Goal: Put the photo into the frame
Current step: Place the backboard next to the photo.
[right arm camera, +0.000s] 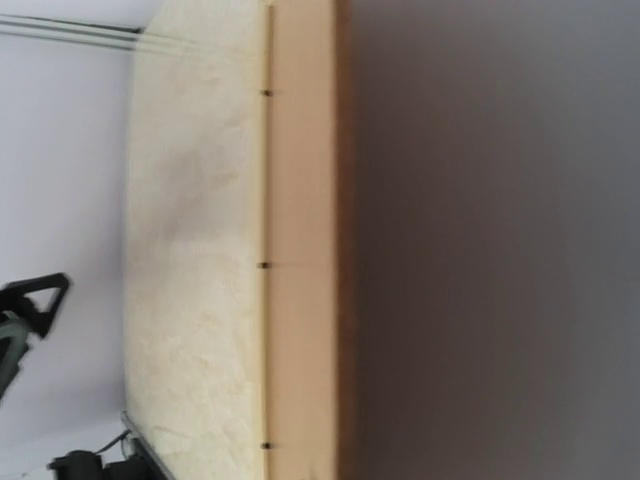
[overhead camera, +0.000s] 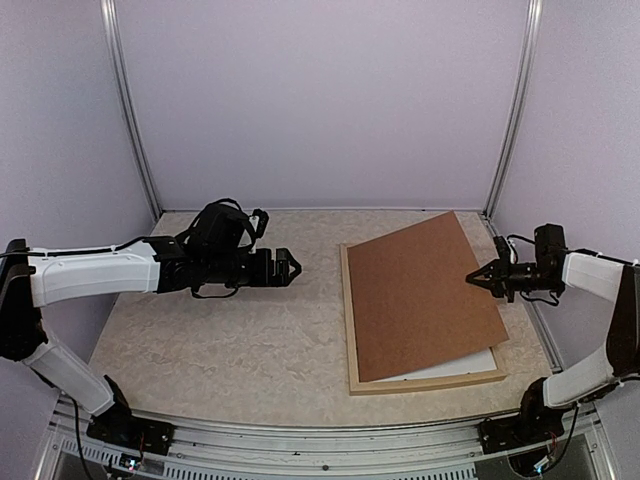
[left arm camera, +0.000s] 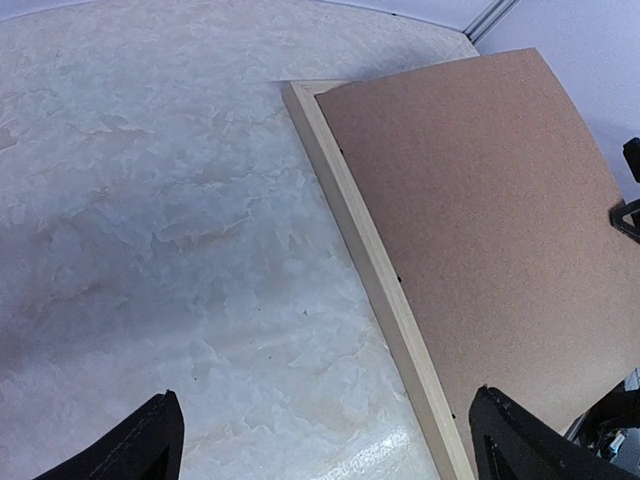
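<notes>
Right of centre in the overhead view, the frame (overhead camera: 425,383) lies flat on the worktop (overhead camera: 220,330). A brown board (overhead camera: 420,295) sprawls crookedly across it, hiding the frame's upper and right rails. Only a sliver of the photo (overhead camera: 455,365) shows, a white strip at lower right between the board's lower edge and the frame's bottom rail. The rest is hidden beneath the board, and the photo appears to sit inside the frame. The right fingers (overhead camera: 480,277) are closed with their tips at the board's right edge, though whether they pinch it or merely touch it cannot be told. The left fingers (left arm camera: 150,445) hang spread wide and empty left of centre, well apart from the frame. The danger lies in the skew: shoving or pressing the board while it rides across the rails could drag the photo out of square or crease its white margin against the wood. With nothing bracing the frame, a sideways push from the right could also slide the whole stack across the smooth worktop, and closed tips could slip off so thin an edge
</notes>
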Robot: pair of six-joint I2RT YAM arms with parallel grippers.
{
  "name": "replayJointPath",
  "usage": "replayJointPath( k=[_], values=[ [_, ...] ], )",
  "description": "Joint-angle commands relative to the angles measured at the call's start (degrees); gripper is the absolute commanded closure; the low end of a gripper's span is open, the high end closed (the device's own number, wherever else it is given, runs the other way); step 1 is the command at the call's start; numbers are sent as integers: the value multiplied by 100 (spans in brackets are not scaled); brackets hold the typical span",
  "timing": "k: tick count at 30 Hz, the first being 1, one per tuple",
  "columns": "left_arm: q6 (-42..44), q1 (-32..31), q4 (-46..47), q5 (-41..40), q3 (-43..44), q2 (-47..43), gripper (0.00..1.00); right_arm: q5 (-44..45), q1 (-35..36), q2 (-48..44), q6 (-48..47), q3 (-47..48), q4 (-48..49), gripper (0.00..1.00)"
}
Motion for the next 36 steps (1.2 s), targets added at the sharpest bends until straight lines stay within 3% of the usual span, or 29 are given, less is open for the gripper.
replayJointPath(
  k=[1,5,12,36],
  values=[
    [2,-24,16,-46,151,53,1,537,-17,-4,-339,133,-344,90],
    [-7,-33,24,-37,151,78,1,902,8,-56,-402,221,-502,77],
    [2,-35,33,-32,151,109,1,1357,190,-1,-445,361,-600,64],
    [11,-34,34,-42,108,149,1,2841,1061,-143,-288,541,-811,56]
  ],
)
